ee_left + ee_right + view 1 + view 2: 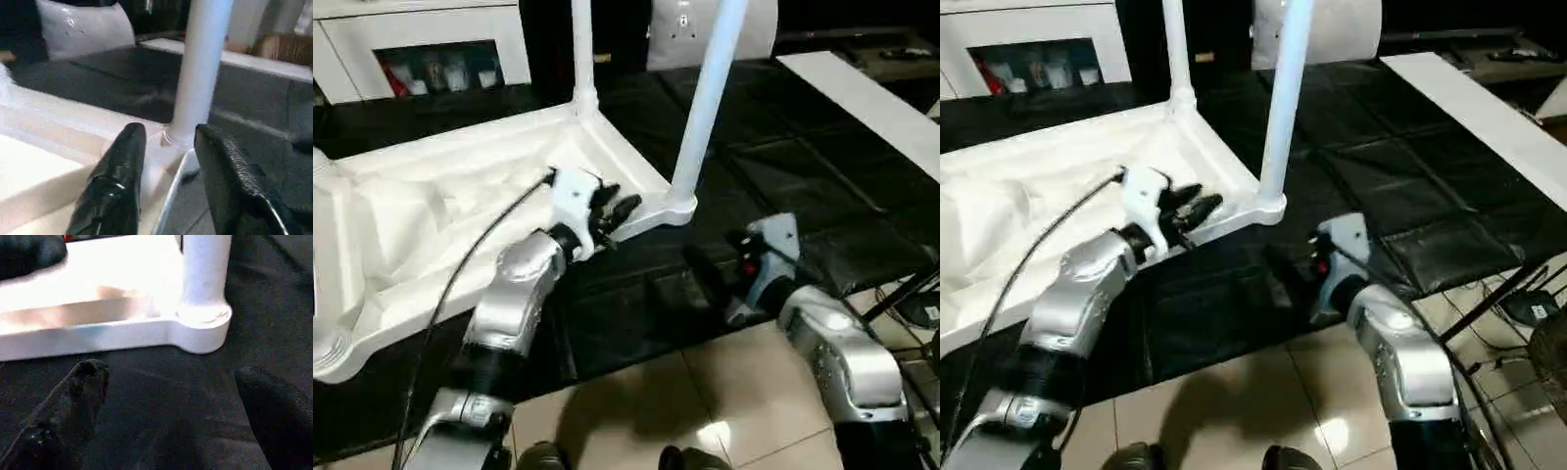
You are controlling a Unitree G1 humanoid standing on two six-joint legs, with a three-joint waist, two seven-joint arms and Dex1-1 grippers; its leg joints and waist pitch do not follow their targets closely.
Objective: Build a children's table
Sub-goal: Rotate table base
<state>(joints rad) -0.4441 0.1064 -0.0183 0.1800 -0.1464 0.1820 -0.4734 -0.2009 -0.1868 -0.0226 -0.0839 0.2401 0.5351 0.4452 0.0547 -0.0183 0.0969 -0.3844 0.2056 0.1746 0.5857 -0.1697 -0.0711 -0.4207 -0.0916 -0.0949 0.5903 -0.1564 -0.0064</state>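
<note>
The children's table lies upside down on the black work table, its white tabletop (pixel 431 215) showing the ribbed underside. Two white legs stand upright in corner sockets, one at the far corner (pixel 582 49) and one at the near right corner (pixel 705 108). My left gripper (pixel 619 211) hovers over the tabletop's near rim, just left of the near leg (pixel 203 63). Its fingers (pixel 122 166) stand apart with nothing between them. My right gripper (pixel 171 374) is open and empty, low over the black cover in front of that leg's socket (pixel 203 325).
Two bare corner sockets (pixel 328 348) show at the tabletop's left end. A long white board (pixel 862 98) lies at the back right. A white cabinet (pixel 421 44) stands behind. The work table's front edge drops to a tiled floor (pixel 656 392).
</note>
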